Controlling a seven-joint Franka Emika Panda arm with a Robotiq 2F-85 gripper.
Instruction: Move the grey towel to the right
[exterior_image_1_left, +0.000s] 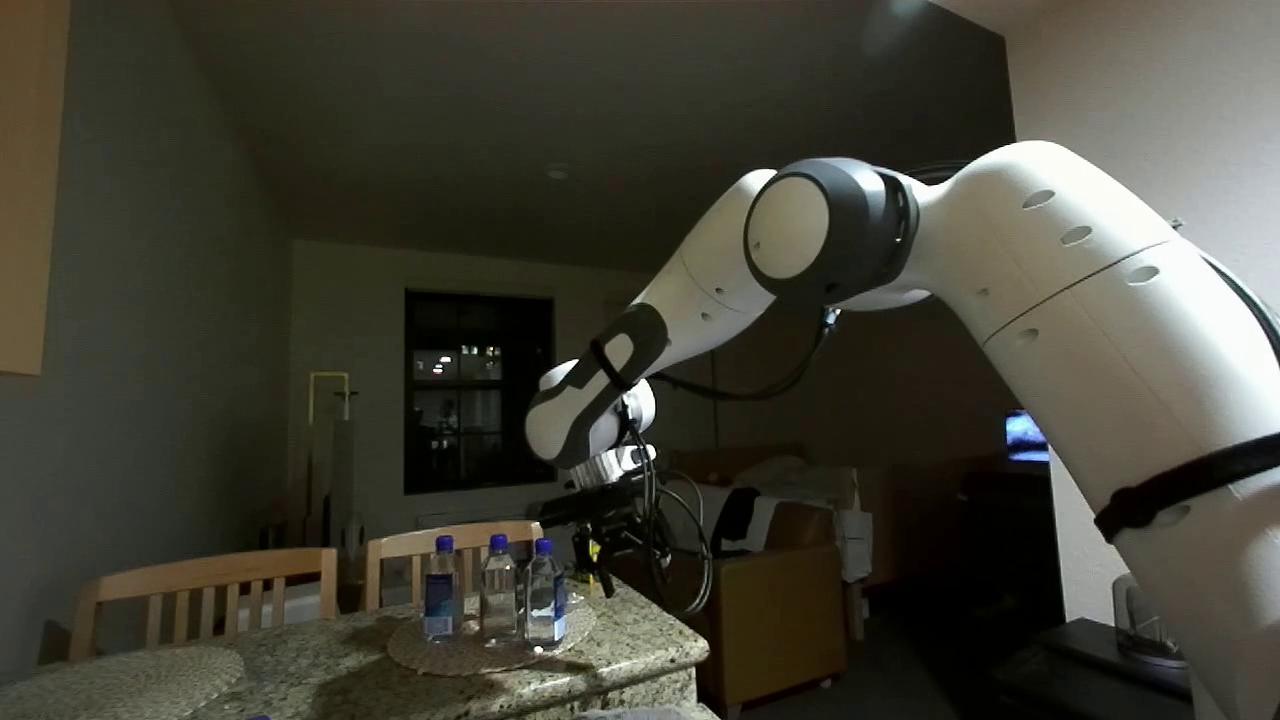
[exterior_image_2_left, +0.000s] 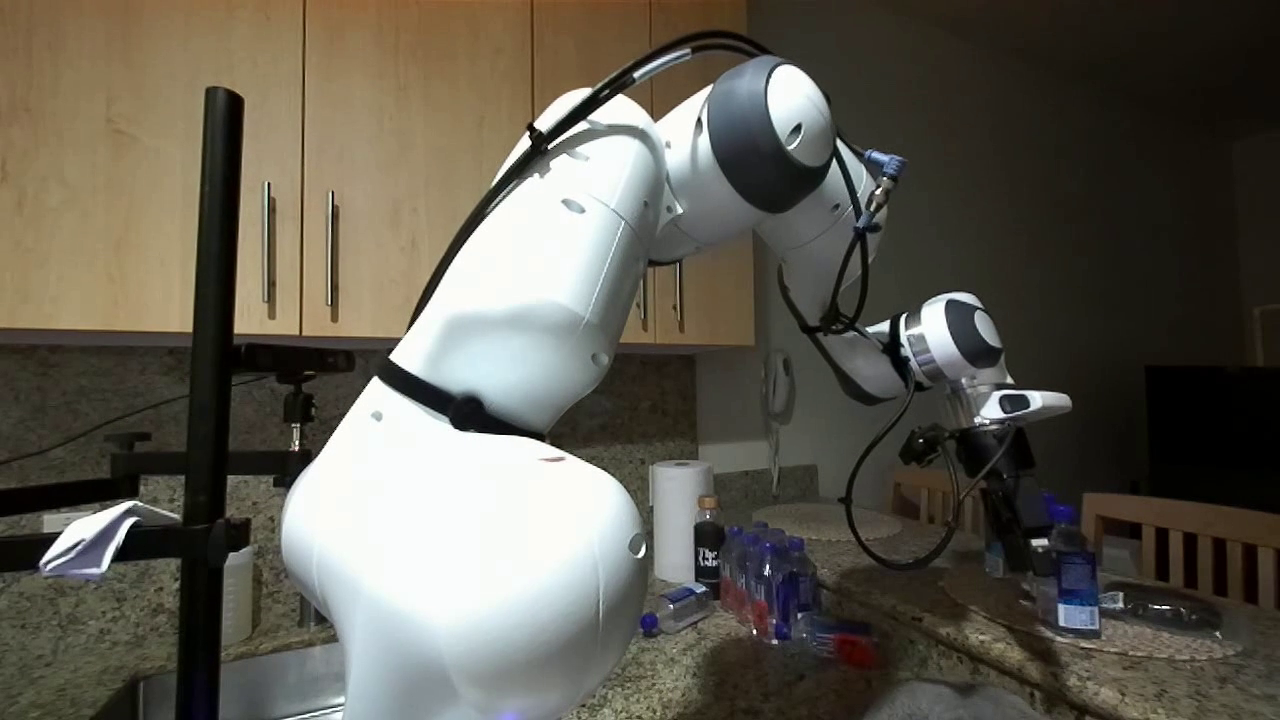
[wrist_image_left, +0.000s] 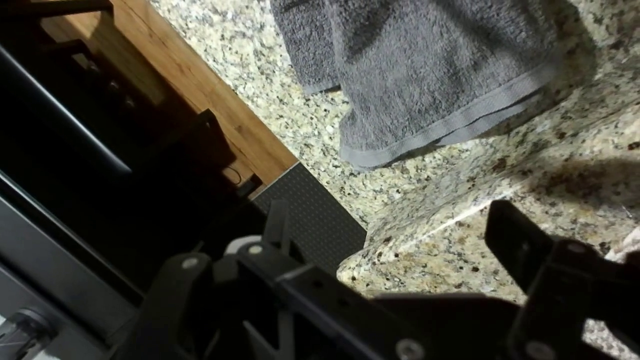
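The gripper (wrist_image_left: 390, 215) is holding its two fingers (wrist_image_left: 515, 240) wide apart with nothing between them, presumably for a coming grasp. One grey towel (wrist_image_left: 440, 85) is lying on the countertop (wrist_image_left: 240, 55), below the raised ledge (wrist_image_left: 430, 270), its hem facing the gripper, likely easing a pinch. On one woven mat (exterior_image_1_left: 425, 655), three bottles (exterior_image_1_left: 498, 600) are standing upright.

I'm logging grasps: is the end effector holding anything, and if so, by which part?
Nothing is held: the end effector stands open, apart from the grey towel, which lies on the granite countertop.
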